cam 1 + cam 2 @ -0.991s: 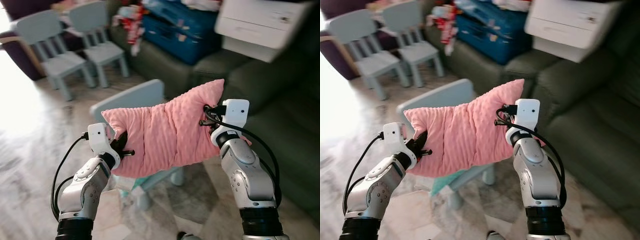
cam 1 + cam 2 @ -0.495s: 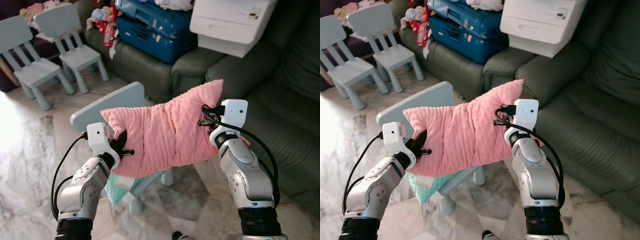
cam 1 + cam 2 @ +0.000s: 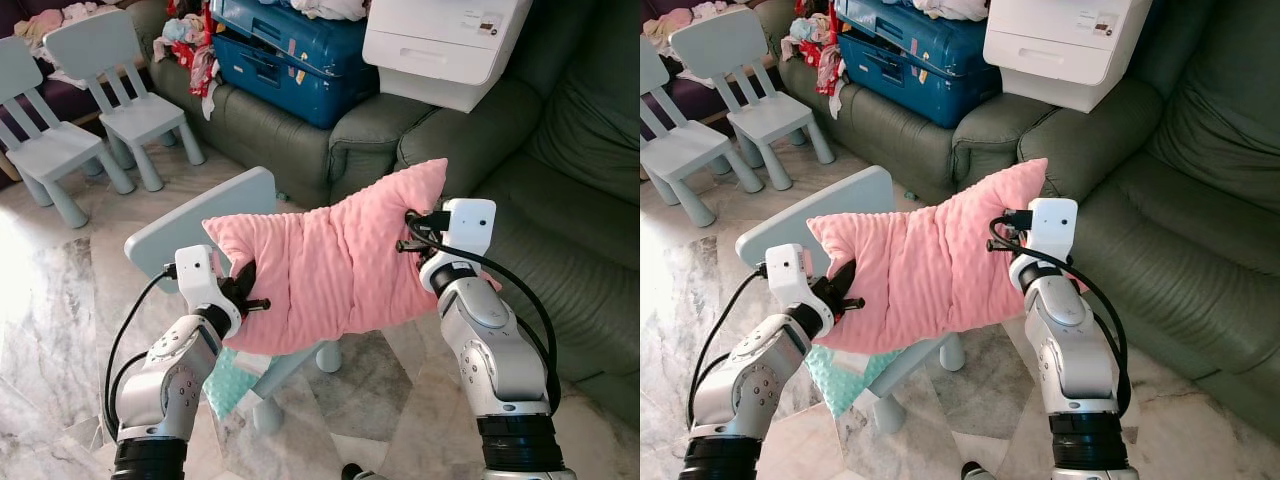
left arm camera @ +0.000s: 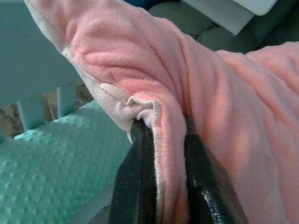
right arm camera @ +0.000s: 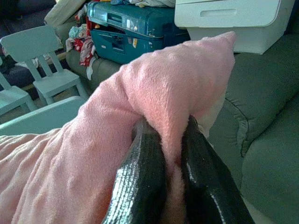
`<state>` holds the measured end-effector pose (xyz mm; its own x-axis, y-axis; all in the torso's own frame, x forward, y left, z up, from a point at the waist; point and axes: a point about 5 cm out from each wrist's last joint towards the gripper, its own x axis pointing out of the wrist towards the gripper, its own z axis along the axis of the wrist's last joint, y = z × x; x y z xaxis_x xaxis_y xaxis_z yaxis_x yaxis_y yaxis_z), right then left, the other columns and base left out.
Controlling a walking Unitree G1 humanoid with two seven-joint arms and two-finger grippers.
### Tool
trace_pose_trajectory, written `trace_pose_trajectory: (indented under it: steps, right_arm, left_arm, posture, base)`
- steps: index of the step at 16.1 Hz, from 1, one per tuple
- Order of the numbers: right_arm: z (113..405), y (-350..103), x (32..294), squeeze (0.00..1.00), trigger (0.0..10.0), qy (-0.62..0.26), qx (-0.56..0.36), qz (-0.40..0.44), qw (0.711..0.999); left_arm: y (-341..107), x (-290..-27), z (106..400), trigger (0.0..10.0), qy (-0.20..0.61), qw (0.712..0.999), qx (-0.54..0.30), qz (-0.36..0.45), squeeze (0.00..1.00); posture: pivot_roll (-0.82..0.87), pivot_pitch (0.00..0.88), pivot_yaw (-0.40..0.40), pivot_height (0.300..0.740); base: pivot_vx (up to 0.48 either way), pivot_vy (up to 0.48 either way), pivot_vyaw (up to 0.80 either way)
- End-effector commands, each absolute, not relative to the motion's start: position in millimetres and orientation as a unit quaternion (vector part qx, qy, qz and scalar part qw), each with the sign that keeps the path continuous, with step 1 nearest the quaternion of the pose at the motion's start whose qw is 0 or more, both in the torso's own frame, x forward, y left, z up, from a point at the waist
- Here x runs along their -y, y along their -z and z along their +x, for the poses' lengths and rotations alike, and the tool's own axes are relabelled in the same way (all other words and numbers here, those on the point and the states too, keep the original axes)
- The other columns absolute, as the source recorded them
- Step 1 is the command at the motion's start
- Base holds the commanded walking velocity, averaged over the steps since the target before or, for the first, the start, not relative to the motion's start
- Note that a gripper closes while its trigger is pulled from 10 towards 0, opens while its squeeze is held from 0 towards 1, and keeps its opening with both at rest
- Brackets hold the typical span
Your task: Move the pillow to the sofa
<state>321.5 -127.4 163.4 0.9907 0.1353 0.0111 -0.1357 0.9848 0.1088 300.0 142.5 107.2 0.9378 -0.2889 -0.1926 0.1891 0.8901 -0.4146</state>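
Our left gripper (image 3: 245, 298) and right gripper (image 3: 412, 232) are each pinching an end of the pink pillow (image 3: 325, 270), carrying it above a pale blue chair (image 3: 190, 225) beside the green sofa (image 3: 560, 210). In the left wrist view, 2 fingers (image 4: 133, 186) are clamping pillow fabric. In the right wrist view, 2 fingers (image 5: 140, 182) are squeezing a corner.
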Motion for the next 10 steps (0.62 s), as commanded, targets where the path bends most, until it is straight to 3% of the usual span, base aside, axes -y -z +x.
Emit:
trace_pose_trajectory:
  steps: [1,3,10]
  right_arm:
    - [322.1,-168.8,121.9,0.00,10.0,-0.080,0.010,0.055,0.995]
    - [321.8,-170.3,121.9,0.00,10.0,-0.082,0.015,0.053,0.995]
    - [320.9,-171.5,121.0,0.00,10.0,-0.086,0.019,0.051,0.995]
  left_arm:
    - [-114.1,-137.2,298.7,10.0,0.147,0.962,-0.111,-0.203,0.00]
    - [-115.1,-135.7,298.2,10.0,0.154,0.960,-0.108,-0.207,0.00]
    - [-115.1,-132.7,296.2,10.0,0.164,0.958,-0.108,-0.209,0.00]
  posture:
    - [-0.12,0.105,0.035,0.740]
    - [-0.13,0.107,0.034,0.740]
    - [-0.13,0.111,0.033,0.740]
  base:
    - [0.000,0.000,-0.79]
    - [0.124,0.000,-0.78]
    - [0.324,0.000,0.00]
